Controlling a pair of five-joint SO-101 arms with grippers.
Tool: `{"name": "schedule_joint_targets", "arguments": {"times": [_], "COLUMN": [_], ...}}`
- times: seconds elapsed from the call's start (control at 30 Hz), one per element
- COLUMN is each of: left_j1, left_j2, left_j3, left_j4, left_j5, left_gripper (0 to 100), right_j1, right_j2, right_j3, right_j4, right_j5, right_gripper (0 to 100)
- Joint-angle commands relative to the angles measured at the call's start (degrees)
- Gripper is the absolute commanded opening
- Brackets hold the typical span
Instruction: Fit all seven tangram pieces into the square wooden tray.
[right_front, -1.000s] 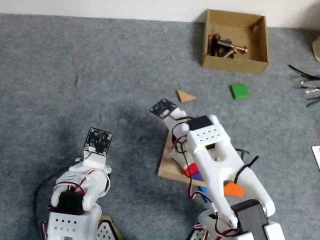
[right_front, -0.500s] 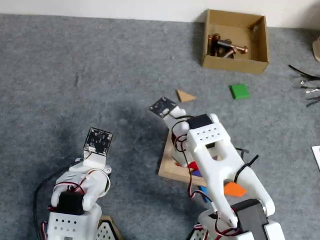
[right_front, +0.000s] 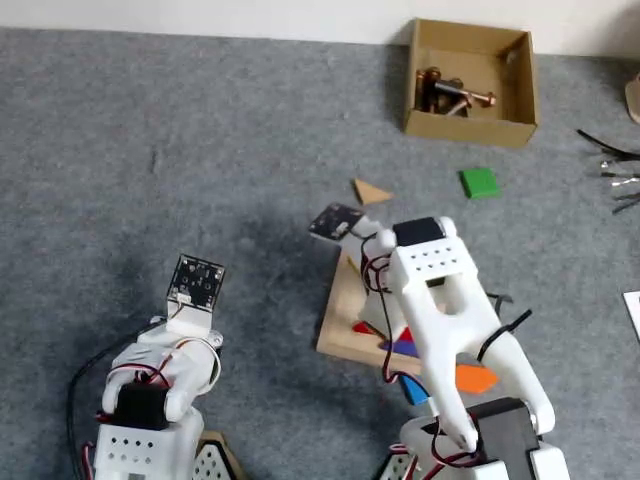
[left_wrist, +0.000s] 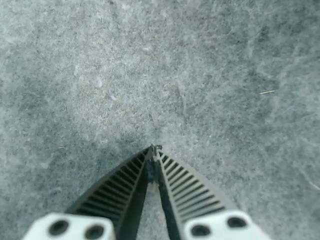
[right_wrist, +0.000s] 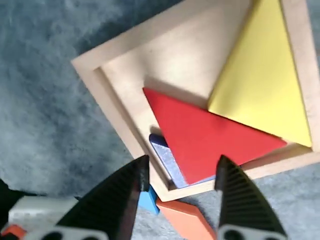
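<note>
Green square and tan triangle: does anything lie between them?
No. In the high view, the grey carpet between the green square and the tan triangle is bare.

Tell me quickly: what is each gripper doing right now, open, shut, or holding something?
Left gripper: closed, empty.
Right gripper: open, holding nothing, over the tray.

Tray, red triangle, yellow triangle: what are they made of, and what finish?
Tray: pale wood by its look, with faint grain; matte, apparently unvarnished.
Red triangle: opaque, even colour with no grain showing, matte to satin. Probably painted wood, though plastic can't be ruled out.
Yellow triangle: same look, same hedge.
</note>
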Motion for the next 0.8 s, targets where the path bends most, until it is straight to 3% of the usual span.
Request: {"name": "schedule_joint_targets", "arguments": {"times": [0.0,0.13,0.33,0.77], "left_j1": [-0.92,-0.92,-0.92,-0.92], "left_j2": [-0.84,-0.84,-0.84,-0.84], "left_j3": [1.19,1.19,1.19,1.19], "left_j4": [-0.09,-0.09,-0.09,0.26], "left_j5": [0.35,0.35,0.26,0.44], "left_gripper": [1,1,1,1], "right_j1": [0.92,1.63,5.14,5.49], "right_j2": [-0.75,-0.75,-2.68,-37.05], "right_j3": [-2.77,-2.68,-2.77,14.90], "right_j4": [0.48,0.48,0.48,0.13], "right_j5": [3.16,5.01,-0.62,-16.88], "right_gripper": [21.7,21.7,22.1,22.1]}}
